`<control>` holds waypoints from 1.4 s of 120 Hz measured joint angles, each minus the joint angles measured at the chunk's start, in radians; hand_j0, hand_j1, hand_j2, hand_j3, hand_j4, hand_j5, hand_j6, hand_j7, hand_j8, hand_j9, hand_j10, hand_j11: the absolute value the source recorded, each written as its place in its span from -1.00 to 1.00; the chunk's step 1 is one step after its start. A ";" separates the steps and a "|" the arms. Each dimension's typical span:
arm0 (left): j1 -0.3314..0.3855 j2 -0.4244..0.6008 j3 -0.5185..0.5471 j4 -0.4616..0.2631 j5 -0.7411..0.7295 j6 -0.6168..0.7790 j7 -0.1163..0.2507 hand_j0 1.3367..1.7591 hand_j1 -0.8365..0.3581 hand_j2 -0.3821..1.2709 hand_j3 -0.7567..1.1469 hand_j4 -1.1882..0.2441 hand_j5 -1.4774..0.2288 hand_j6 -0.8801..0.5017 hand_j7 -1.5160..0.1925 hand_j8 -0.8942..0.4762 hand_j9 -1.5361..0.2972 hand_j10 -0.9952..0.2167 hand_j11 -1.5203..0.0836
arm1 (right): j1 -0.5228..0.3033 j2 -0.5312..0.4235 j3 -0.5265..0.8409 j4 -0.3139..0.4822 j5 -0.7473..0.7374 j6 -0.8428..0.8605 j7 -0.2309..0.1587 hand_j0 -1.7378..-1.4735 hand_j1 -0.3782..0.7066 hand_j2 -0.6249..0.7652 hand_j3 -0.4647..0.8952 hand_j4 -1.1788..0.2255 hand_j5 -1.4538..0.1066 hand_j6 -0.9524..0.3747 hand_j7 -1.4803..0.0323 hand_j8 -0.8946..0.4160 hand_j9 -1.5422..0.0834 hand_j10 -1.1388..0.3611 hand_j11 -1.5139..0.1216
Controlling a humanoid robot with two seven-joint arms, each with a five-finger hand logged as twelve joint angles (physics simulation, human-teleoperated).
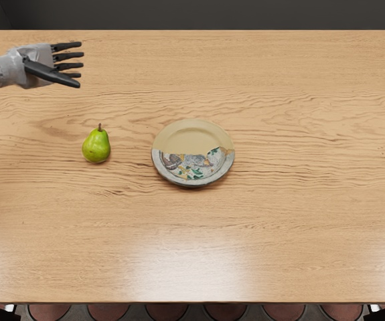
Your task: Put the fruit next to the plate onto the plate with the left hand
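Note:
A green pear (96, 145) stands upright on the wooden table, a short way left of the plate. The plate (193, 137) is round, cream on its far half and patterned on its near half, and it holds nothing. My left hand (61, 62) hovers at the far left, well behind the pear, with its dark fingers (68, 56) stretched out straight toward the right. It is open and holds nothing. The right arm does not show.
The wooden table (299, 221) fills the view, with its far edge along the top and its near edge at the bottom. Chair parts (179, 312) peek out below the near edge.

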 joint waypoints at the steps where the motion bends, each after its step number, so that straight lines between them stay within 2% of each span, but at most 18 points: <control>1: 0.000 0.000 0.000 0.000 0.000 0.000 0.000 0.52 0.98 -0.54 -0.20 0.66 0.73 0.27 0.77 0.31 0.68 0.64 0.90 | 0.000 0.000 0.000 0.000 0.000 0.000 0.000 -0.40 -0.90 -0.11 -0.32 0.65 0.83 0.41 0.92 0.33 0.87 0.49 0.82; 27: -0.002 0.008 0.002 0.001 0.011 0.000 0.041 0.52 0.98 -0.54 -0.20 0.66 0.73 0.27 0.77 0.31 0.68 0.64 0.90 | 0.000 0.000 0.003 -0.012 0.002 -0.005 0.000 -0.40 -0.90 -0.11 -0.32 0.65 0.83 0.41 0.92 0.33 0.87 0.49 0.82; 38: -0.012 0.009 0.001 0.002 0.046 0.000 0.085 0.52 0.98 -0.54 -0.20 0.66 0.73 0.27 0.77 0.31 0.68 0.64 0.90 | 0.000 0.000 0.004 -0.018 0.002 -0.006 0.000 -0.40 -0.90 -0.11 -0.32 0.65 0.83 0.41 0.92 0.33 0.87 0.49 0.82; 48: -0.031 0.000 0.001 0.002 0.111 0.000 0.105 0.52 0.98 -0.54 -0.21 0.66 0.73 0.27 0.77 0.31 0.68 0.64 0.90 | 0.000 0.000 0.004 -0.020 0.002 -0.006 0.000 -0.40 -0.90 -0.11 -0.32 0.65 0.83 0.41 0.92 0.33 0.87 0.49 0.82; 63: -0.051 -0.042 0.001 0.002 0.196 0.000 0.117 0.52 0.98 -0.54 -0.21 0.66 0.73 0.27 0.77 0.31 0.68 0.64 0.90 | 0.000 0.000 0.004 -0.022 0.002 -0.007 0.000 -0.40 -0.90 -0.11 -0.32 0.65 0.83 0.41 0.92 0.33 0.87 0.49 0.82; 70: -0.094 -0.058 0.007 0.001 0.249 0.000 0.117 0.52 0.98 -0.54 -0.20 0.66 0.73 0.27 0.77 0.31 0.68 0.64 0.90 | 0.000 0.000 0.004 -0.022 0.003 -0.007 0.000 -0.40 -0.90 -0.11 -0.32 0.65 0.83 0.41 0.92 0.33 0.87 0.49 0.82; 87: -0.099 -0.095 0.040 -0.009 0.330 0.007 0.115 0.52 0.98 -0.54 -0.20 0.66 0.73 0.27 0.77 0.30 0.68 0.64 0.90 | 0.000 0.000 0.004 -0.022 0.003 -0.007 0.000 -0.40 -0.90 -0.11 -0.32 0.65 0.83 0.41 0.92 0.33 0.87 0.49 0.82; 94: -0.098 -0.073 0.063 -0.050 0.343 0.064 0.114 0.52 0.98 -0.54 -0.20 0.66 0.73 0.27 0.77 0.30 0.68 0.64 0.90 | 0.000 0.000 0.004 -0.022 0.003 -0.007 0.000 -0.40 -0.90 -0.11 -0.32 0.65 0.83 0.41 0.92 0.33 0.86 0.49 0.82; 102: -0.093 -0.023 0.083 -0.135 0.353 0.153 0.112 0.52 0.98 -0.54 -0.20 0.66 0.73 0.27 0.77 0.30 0.68 0.64 0.90 | 0.000 0.000 0.004 -0.022 0.003 -0.007 0.000 -0.40 -0.90 -0.11 -0.32 0.65 0.83 0.41 0.92 0.33 0.86 0.49 0.82; 118: -0.092 0.036 0.106 -0.307 0.404 0.295 0.061 0.52 0.98 -0.54 -0.20 0.66 0.73 0.27 0.77 0.30 0.68 0.64 0.90 | 0.000 0.000 0.004 -0.022 0.003 -0.007 0.000 -0.40 -0.90 -0.11 -0.32 0.65 0.83 0.41 0.92 0.33 0.87 0.49 0.82; 128: -0.093 0.096 0.142 -0.450 0.438 0.444 0.046 0.52 0.98 -0.54 -0.20 0.66 0.73 0.27 0.77 0.30 0.67 0.64 0.89 | 0.000 0.000 0.004 -0.022 0.003 -0.007 0.000 -0.40 -0.90 -0.11 -0.32 0.65 0.83 0.41 0.92 0.33 0.87 0.49 0.82; 135: -0.090 0.102 0.166 -0.518 0.451 0.527 0.042 0.52 0.97 -0.54 -0.20 0.65 0.72 0.26 0.76 0.29 0.66 0.63 0.88 | 0.000 0.000 0.004 -0.022 0.003 -0.007 0.000 -0.40 -0.90 -0.11 -0.32 0.65 0.83 0.41 0.92 0.33 0.87 0.49 0.82; 148: -0.082 0.090 0.208 -0.578 0.462 0.654 0.037 0.52 0.94 -0.53 -0.20 0.63 0.70 0.24 0.74 0.27 0.64 0.60 0.86 | 0.000 0.000 0.004 -0.022 0.002 -0.007 0.000 -0.40 -0.90 -0.11 -0.32 0.65 0.83 0.41 0.92 0.33 0.86 0.49 0.82; 168: -0.034 0.083 0.236 -0.607 0.469 0.782 0.035 0.52 0.89 -0.53 -0.20 0.59 0.66 0.20 0.70 0.23 0.61 0.56 0.82 | 0.000 0.000 0.004 -0.022 0.003 -0.007 0.000 -0.40 -0.90 -0.11 -0.32 0.65 0.83 0.40 0.92 0.33 0.86 0.49 0.82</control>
